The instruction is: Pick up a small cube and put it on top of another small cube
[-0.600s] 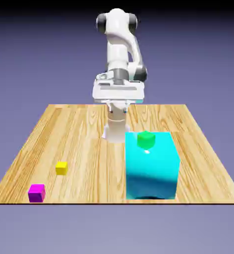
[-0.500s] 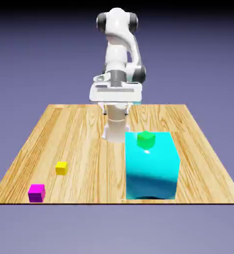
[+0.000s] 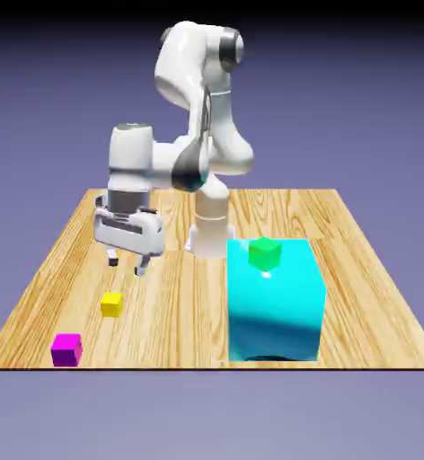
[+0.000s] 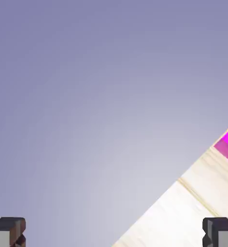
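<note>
"How does my gripper (image 3: 127, 265) stand?"

"I have it wide, with nothing between the fingertips (image 4: 10, 232). In the exterior view I see it hanging above the bench (image 3: 175, 314), over toward the exterior view's left, with the hand a little tilted."

"And the magenta cube (image 3: 66, 350) I'm to pick up?"

"I see it on the bench, near the front edge and close to the exterior view's left corner. The gripper is well apart from it."

"Do I get it in the hand view too?"

"Only a piece, cut off by the right border. The bench shows as a pale wedge in the lower right, its edge running on a slant, and the blue-violet backdrop (image 4: 87, 96) fills most of the rest."

"Where is the green cube (image 3: 265, 253), the one I'm to stack on?"

"I see it up on the big cyan block (image 3: 274, 310), toward the far side of its top. That block stands on the bench, right of the middle in the exterior view."

"Anything near my gripper?"

"The yellow cube (image 3: 111, 305) shows just below it in the exterior view, resting on the bench. I see a gap between them, and the magenta cube lies nearer the front edge than the yellow one."
</note>
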Controlling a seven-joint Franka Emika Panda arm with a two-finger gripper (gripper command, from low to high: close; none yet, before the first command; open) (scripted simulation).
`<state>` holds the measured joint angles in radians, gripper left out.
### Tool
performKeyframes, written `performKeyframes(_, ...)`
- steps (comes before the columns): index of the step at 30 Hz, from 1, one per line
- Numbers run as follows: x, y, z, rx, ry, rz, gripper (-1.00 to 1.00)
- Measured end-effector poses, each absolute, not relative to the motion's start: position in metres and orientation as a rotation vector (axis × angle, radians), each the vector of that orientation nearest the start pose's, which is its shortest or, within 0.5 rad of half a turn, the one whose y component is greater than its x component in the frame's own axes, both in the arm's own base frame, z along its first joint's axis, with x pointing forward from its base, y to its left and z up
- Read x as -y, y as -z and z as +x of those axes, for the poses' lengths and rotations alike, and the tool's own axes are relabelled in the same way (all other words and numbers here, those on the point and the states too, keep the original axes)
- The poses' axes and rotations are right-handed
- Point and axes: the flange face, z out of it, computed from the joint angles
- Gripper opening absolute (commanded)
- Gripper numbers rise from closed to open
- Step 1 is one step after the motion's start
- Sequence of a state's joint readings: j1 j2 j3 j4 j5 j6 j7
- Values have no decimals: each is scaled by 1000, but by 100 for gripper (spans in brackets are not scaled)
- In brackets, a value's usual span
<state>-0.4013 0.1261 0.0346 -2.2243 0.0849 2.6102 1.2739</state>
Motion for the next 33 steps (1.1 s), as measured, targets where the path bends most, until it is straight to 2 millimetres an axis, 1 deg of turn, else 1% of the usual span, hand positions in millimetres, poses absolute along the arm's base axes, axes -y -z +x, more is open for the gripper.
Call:
performKeyframes(3,242,-314,534,-2397,187,-1792,0)
performKeyframes(6,281,-282,536,-2550,62,-1620,0)
performKeyframes(9,320,-247,532,-2686,-66,-1433,0)
performKeyframes(13,369,-198,519,-2838,-238,-1163,0)
performKeyframes(14,369,-198,519,-2839,-238,-1163,0)
performKeyframes(17,362,-139,520,-2838,-238,-1163,0)
performKeyframes(18,360,-128,520,-2839,-238,-1163,-100)
performKeyframes(20,360,-128,520,-2838,-238,-1163,-100)
performKeyframes(23,368,-187,520,-2837,-238,-1162,-100)
performKeyframes(24,363,-195,522,-2819,-259,-1210,-100)
performKeyframes(28,312,-175,541,-2597,-446,-1631,-100)
performKeyframes(29,289,-185,554,-2512,-452,-1716,-100)
performKeyframes(31,230,-217,582,-2324,-435,-1869,-100)
performKeyframes(33,168,-249,603,-2129,-417,-2012,-100)
